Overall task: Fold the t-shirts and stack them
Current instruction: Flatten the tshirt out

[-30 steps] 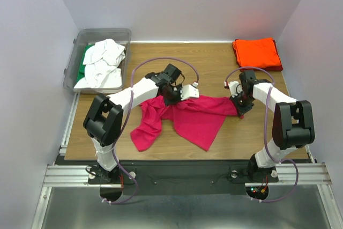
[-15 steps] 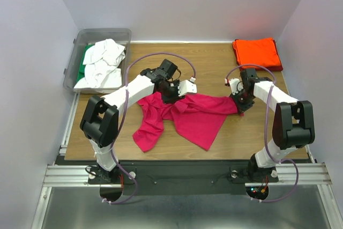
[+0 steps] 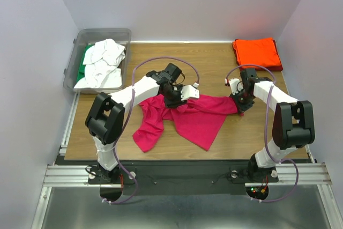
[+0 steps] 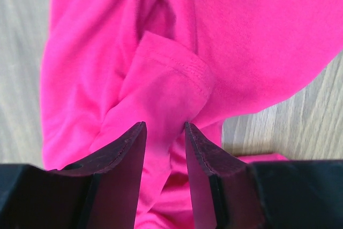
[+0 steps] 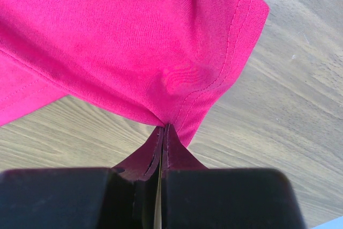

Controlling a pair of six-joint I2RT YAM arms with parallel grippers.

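A magenta-pink t-shirt [image 3: 195, 119] lies crumpled across the middle of the table. My left gripper [image 3: 173, 98] is on its upper left part; in the left wrist view the jaws [image 4: 163, 127] are narrowly parted with a bunched sleeve fold [image 4: 161, 79] loose between them. My right gripper [image 3: 239, 108] is shut on the hem of the shirt's right sleeve [image 5: 214, 79], low over the wood, with its tips [image 5: 163, 128] pressed together. A folded orange-red t-shirt [image 3: 257, 52] lies at the far right corner. White t-shirts [image 3: 104, 60] and a green one [image 3: 86, 58] lie in the bin.
The clear grey plastic bin [image 3: 71, 73] stands off the table's far left corner. Bare wood [image 3: 209, 60] shows behind the magenta shirt and along the near edge. Purple cables loop over both arms.
My left gripper swung a little up and left, then came back right to the shirt's upper part. The right gripper and sleeve stayed put.
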